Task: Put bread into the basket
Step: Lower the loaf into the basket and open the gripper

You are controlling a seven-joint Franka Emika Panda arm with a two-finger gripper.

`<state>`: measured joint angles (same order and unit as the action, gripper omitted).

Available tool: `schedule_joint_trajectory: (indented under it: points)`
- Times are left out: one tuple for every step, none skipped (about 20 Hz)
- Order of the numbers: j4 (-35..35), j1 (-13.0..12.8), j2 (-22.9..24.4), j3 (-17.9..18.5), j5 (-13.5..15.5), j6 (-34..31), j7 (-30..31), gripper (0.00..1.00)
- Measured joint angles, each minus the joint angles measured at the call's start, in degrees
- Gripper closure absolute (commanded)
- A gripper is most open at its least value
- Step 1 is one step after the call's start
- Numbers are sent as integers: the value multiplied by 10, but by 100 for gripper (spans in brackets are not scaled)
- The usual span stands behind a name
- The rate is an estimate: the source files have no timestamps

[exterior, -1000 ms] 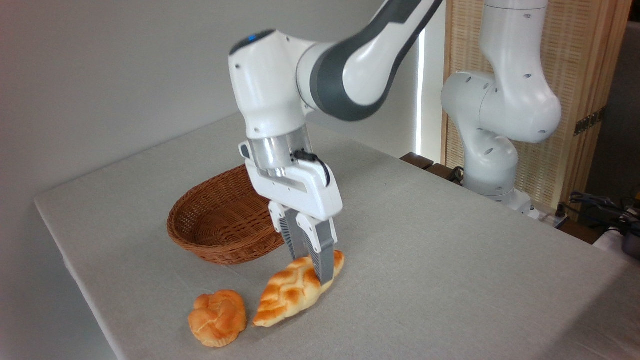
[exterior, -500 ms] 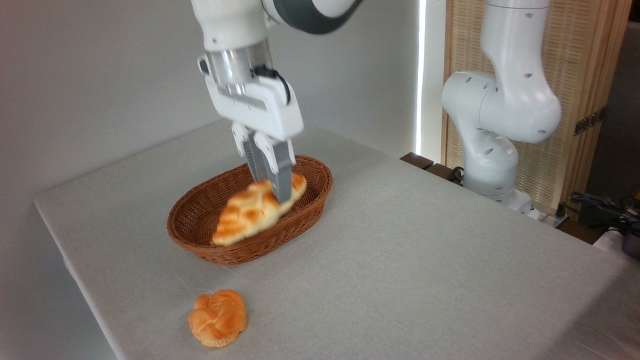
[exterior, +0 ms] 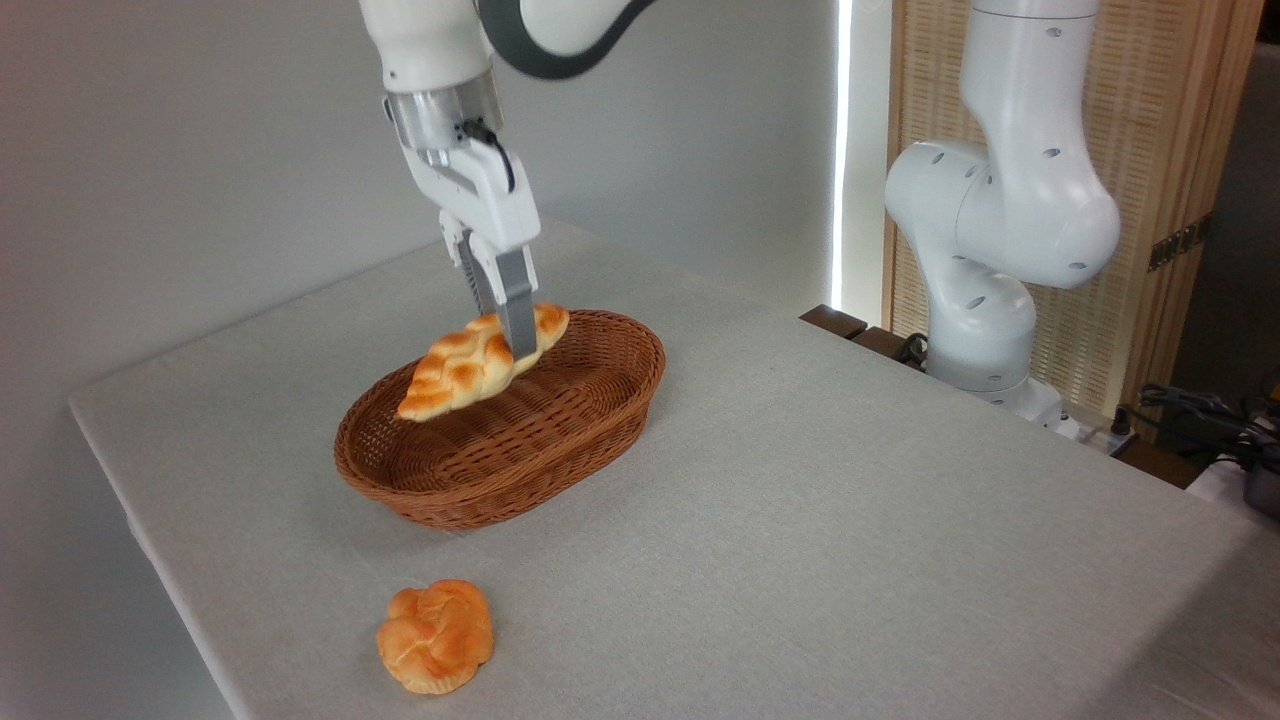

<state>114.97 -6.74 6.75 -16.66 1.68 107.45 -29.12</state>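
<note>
1. The gripper [exterior: 508, 335] points down over the far left part of the basket [exterior: 560, 455], its two grey fingers [exterior: 517, 300] pinched onto the bread [exterior: 470, 365] near the loaf's right, far end.
2. The bread hangs in the air, tilted, its gripped end higher and its free pointed end drooping left, toward the basket's left rim. It appears clear of the basket's floor, though from this angle whether the low tip touches the far rim cannot be told.
3. The basket sits on the grey tablecloth [exterior: 800, 520], its long axis running from near left to far right. Its inside shows bare wicker across the middle and the right end.
4. The basket's near left rim lies not far from the table's left edge, with a strip of cloth between them.
5. A small round knotted bun [exterior: 436, 636] lies on the cloth in front of the basket, well apart from it and close to the table's near left edge.
6. To the right of the basket the cloth runs wide and bare toward a second, white robot arm, which stands at the table's far right edge.
7. Above the basket, the arm's wrist and the gripper's white body rise straight up to the top of the view, against a plain grey wall [exterior: 200, 150].
</note>
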Motion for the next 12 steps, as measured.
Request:
schedule_joint_trajectory:
  points:
    - [12,0,-7,0,0,24,0,11]
    - [22,0,-14,0,0,44,0,11]
    - [32,0,-20,0,0,64,0,9]
    - [42,0,-25,0,0,78,-1,5]
    - [49,0,-29,0,0,85,-1,4]
    - [53,0,-31,0,0,88,-1,4]
    - [56,0,-32,0,0,88,-1,2]
    - [57,0,-32,0,0,88,-1,0]
    - [57,0,-31,0,0,88,-1,0]
    - [57,0,-31,0,0,88,-1,0]
    - [57,0,-31,1,0,88,-1,0]
    - [57,0,-30,1,0,88,-1,0]
